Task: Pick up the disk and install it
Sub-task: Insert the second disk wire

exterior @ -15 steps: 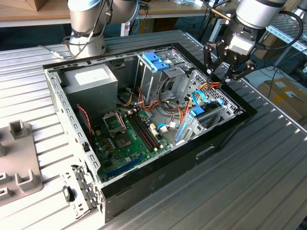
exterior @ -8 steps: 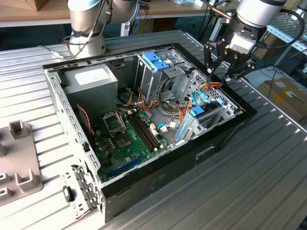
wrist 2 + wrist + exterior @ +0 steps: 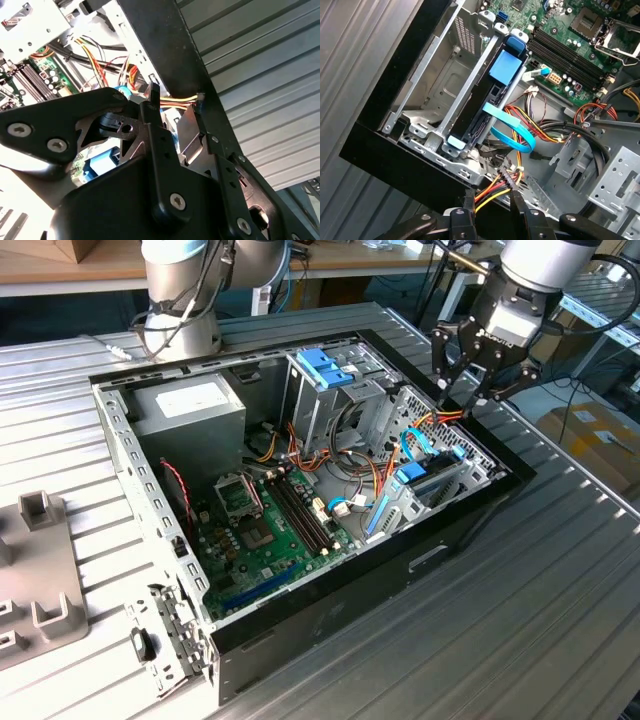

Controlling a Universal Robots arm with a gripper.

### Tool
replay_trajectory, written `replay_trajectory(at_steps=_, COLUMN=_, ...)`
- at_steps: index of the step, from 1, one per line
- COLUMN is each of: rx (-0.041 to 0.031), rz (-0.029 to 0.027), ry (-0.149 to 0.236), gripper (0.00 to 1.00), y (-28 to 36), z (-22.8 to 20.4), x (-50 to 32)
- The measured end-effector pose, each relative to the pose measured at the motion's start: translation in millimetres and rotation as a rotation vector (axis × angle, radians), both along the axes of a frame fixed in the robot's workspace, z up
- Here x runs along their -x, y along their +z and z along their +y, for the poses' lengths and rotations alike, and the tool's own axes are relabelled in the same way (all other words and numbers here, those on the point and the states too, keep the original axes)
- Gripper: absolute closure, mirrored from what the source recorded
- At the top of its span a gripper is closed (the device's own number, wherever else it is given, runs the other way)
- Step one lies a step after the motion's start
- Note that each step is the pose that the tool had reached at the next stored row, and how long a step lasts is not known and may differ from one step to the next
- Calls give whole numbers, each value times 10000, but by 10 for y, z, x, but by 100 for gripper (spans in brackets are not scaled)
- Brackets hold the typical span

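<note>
Claw (image 3: 470, 392) hangs over the open computer case (image 3: 470, 515) at the exterior view's right, above the case's edge. Its fingers (image 3: 469, 207) stand slightly apart, straddling a bundle of red, yellow and black wires (image 3: 495, 192); nothing solid between them. Disk (image 3: 487, 95) sits on edge in the metal drive bay (image 3: 427, 100), blue rails showing, a light-blue ribbon cable (image 3: 512, 130) looped beside it. Case rests on the ribbed bench (image 3: 560, 580).
</note>
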State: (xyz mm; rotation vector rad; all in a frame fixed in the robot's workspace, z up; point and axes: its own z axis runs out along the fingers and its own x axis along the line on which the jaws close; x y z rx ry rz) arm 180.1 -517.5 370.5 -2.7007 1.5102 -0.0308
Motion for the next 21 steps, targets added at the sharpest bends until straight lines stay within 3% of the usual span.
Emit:
replay_trajectory(at_steps=1, rx=24, rz=26, ry=0, gripper=58, y=29, z=-1, x=-18)
replay_trajectory(at_steps=6, rx=44, rz=99, ry=0, gripper=58, y=30, z=-3, x=-135)
replay_trajectory(at_steps=11, rx=169, rz=108, ry=36, gripper=58, y=31, z=-7, x=-171)
replay_trajectory(at_steps=16, rx=248, rz=103, ry=496, gripper=58, y=28, z=-10, x=-178)
replay_trajectory(at_steps=21, rx=309, rz=98, ry=1317, gripper=58, y=21, z=-11, x=-185)
